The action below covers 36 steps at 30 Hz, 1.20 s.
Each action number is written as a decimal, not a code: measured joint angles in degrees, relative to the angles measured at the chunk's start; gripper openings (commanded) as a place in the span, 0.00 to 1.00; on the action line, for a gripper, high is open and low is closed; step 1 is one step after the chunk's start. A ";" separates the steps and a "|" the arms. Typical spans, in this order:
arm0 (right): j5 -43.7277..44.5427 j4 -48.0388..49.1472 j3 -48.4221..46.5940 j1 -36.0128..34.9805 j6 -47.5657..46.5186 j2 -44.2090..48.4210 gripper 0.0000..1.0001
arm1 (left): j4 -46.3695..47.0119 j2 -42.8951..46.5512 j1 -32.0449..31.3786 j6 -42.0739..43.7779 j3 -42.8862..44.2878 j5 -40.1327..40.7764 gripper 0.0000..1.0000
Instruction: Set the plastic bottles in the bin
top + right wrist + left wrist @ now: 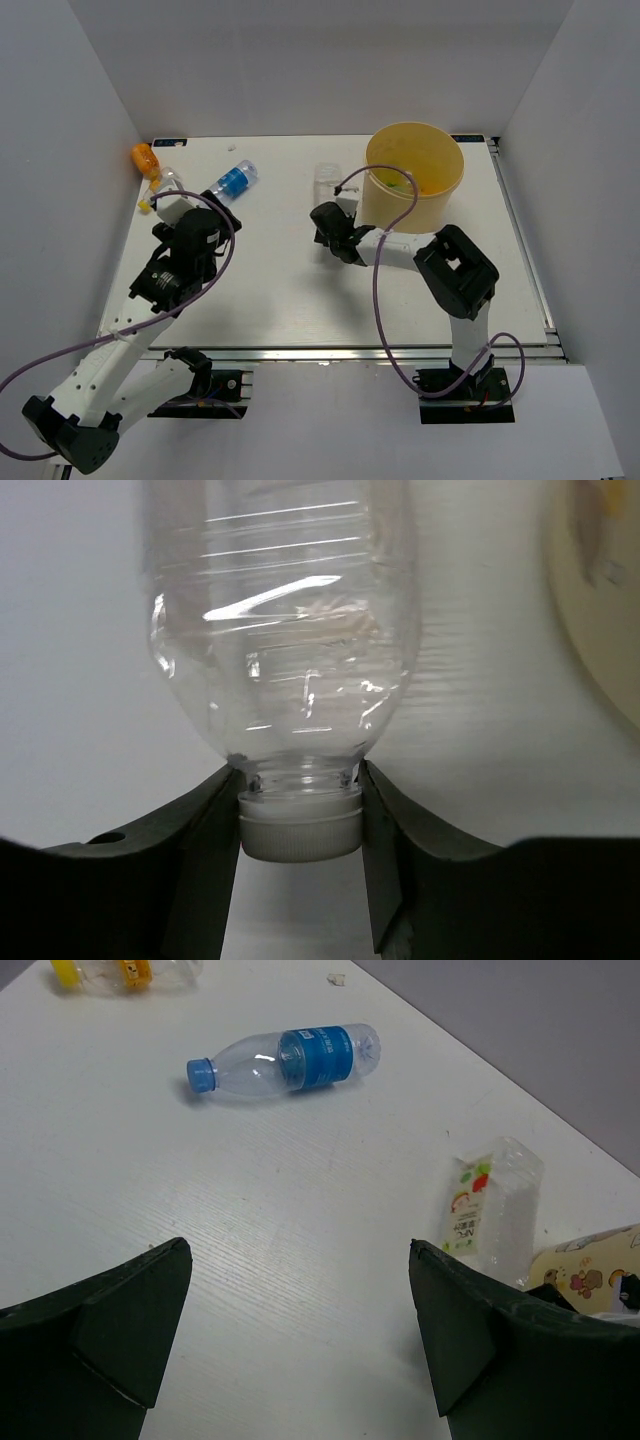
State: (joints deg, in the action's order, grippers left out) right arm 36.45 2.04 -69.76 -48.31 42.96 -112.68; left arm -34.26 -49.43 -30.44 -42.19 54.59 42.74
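The yellow-orange bin (440,205) stands at the back right, with something green inside. My right gripper (328,213) is shut on the white-capped neck of a clear bottle (326,181) just left of the bin; the right wrist view shows the fingers (215,830) clamping under its cap (300,826). My left gripper (203,203) is open and empty above the table (300,1345). Ahead of it lies a blue-labelled bottle (290,1060), also seen from above (236,180). A clear yellow-capped bottle (163,186) and an orange bottle (144,157) lie at the far left.
White walls close in the table on the left, back and right. The bin's wall shows at the right edge of the right wrist view (600,590) and, with stickers, in the left wrist view (590,1270), beside the red-green labelled clear bottle (495,1210).
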 measured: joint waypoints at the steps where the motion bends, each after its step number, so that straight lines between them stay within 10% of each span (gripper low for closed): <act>1: -3.02 2.03 0.68 0.13 -3.39 1.16 0.00 | -0.02 -0.13 0.00 -0.07 0.00 0.09 0.98; 9: -19.91 5.73 -4.09 -0.11 -23.78 16.35 0.00 | -0.04 -1.86 0.00 -0.31 -0.02 0.35 0.98; 19: -9.60 6.38 -2.80 11.74 -29.31 38.29 0.01 | -0.04 -1.70 0.00 -0.28 -0.02 1.81 0.98; 23: -6.38 2.08 2.32 18.47 -26.80 42.64 0.29 | -0.04 -1.97 0.00 -0.26 -0.02 2.05 0.98; 24: -6.08 0.55 3.65 18.95 -26.43 43.25 0.54 | -0.04 -2.19 0.00 -0.28 -0.02 2.16 0.98; 27: -5.51 -4.81 5.51 19.32 -24.98 43.58 0.87 | -0.04 -3.13 0.00 -0.26 0.00 2.36 0.98; 36: -8.68 -9.20 7.37 19.37 -25.42 50.53 0.89 | -0.07 -4.09 0.00 0.04 0.02 2.29 0.98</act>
State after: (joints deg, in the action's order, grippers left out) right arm 27.77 -7.16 -62.39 -28.95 17.54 -62.15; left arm -34.33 -53.52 -30.44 -42.15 54.61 45.04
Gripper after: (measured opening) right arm 0.893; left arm 0.983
